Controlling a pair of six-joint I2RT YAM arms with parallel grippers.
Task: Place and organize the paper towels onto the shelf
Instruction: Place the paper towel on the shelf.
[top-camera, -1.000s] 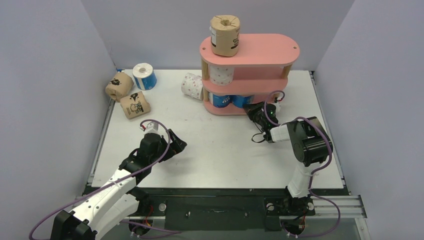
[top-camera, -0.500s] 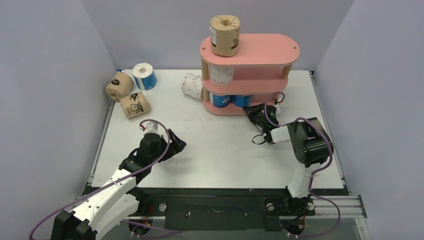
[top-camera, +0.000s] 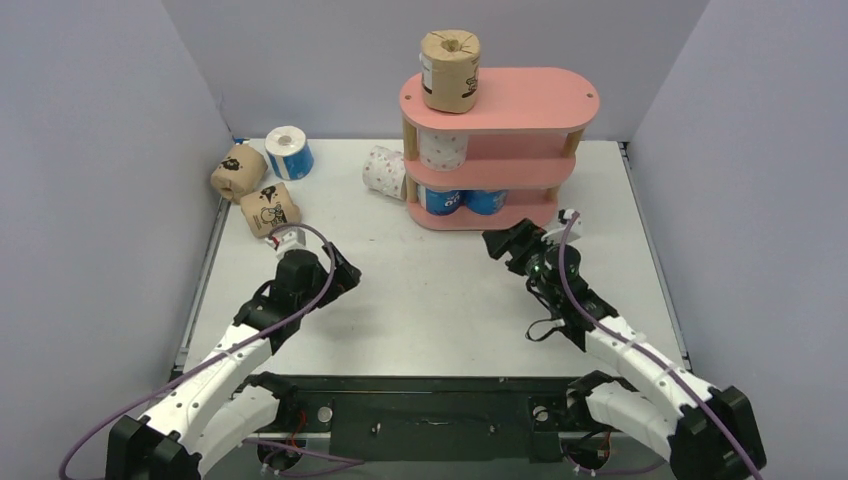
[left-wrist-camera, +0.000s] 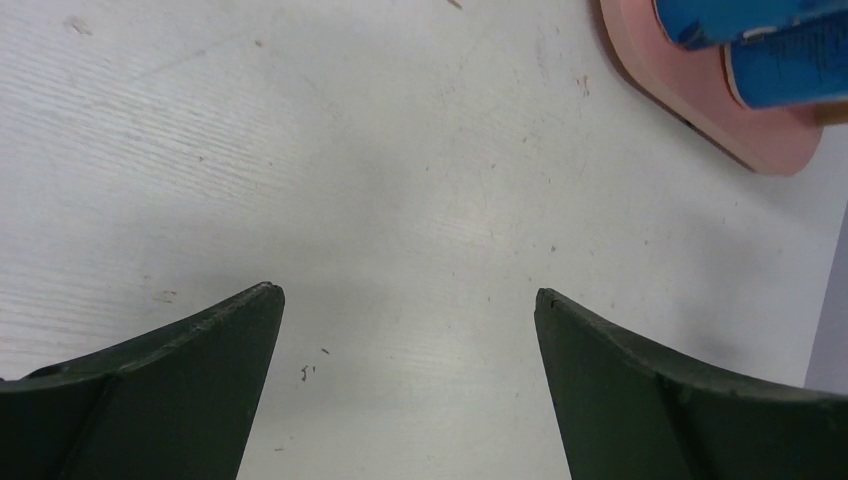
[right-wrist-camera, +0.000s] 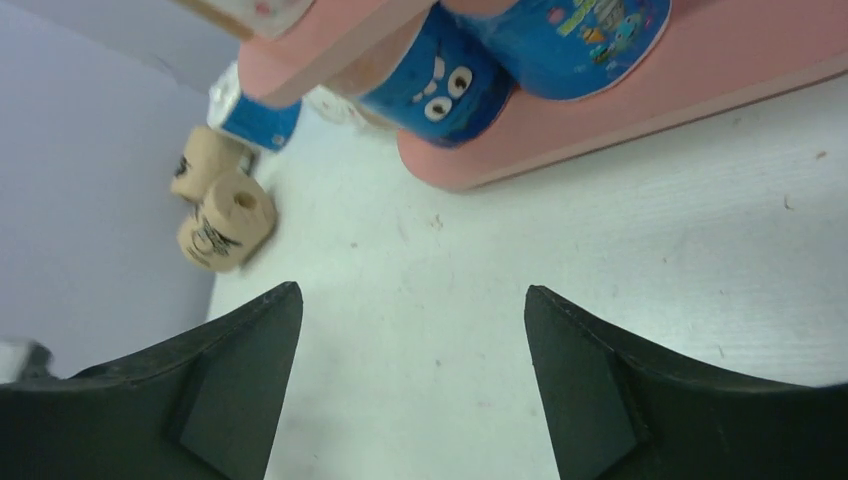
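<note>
The right pincer (top-camera: 503, 243) is held with its jaws apart and empty, just on the near side of the pink shelf (top-camera: 520, 100) and not touching it. Two blue rolls (top-camera: 440, 200) are lodged on the bottom tier just beyond it. A dotted white roll (top-camera: 443, 148) is seen on the middle tier, and a brown roll (top-camera: 449, 70) upright on top. The left pincer (top-camera: 348, 282) is likewise spread wide over the table (top-camera: 430, 310). Far and left of it, two loose brown rolls (top-camera: 268, 208) and a loose blue roll (top-camera: 288, 152) are found. A second dotted roll (top-camera: 383, 170) is lying against the shelf's left end.
</note>
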